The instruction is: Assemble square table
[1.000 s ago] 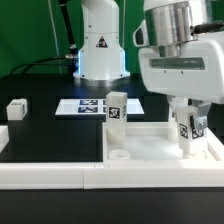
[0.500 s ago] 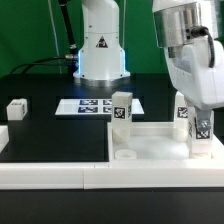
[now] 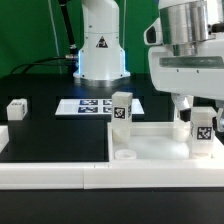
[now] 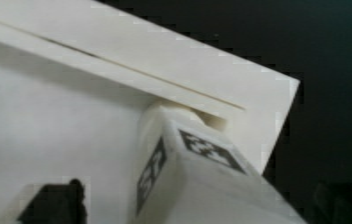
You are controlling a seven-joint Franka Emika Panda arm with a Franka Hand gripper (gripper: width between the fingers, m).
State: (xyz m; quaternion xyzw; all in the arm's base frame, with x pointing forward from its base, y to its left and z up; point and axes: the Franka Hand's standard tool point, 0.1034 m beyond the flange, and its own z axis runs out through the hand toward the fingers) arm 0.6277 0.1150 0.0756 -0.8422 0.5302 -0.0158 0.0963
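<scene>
The square table (image 3: 155, 146) and its legs (image 3: 121, 108) look like smooth white plastic. The tabletop (image 3: 55, 135) is dull black.

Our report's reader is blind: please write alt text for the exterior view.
The gripper hangs over a tagged white leg standing on the square table, at the exterior view's right. A second leg stands at its rear corner; a third sits loose on the black tabletop.

The arm's white base (image 3: 100, 45) stands at the worktop's far edge. Its wrist (image 3: 190, 25) is held upright above the near corner on the exterior view's right. The gripper (image 3: 200, 118) points straight down, with its dark fingers (image 4: 52, 203) spread wide apart.
</scene>
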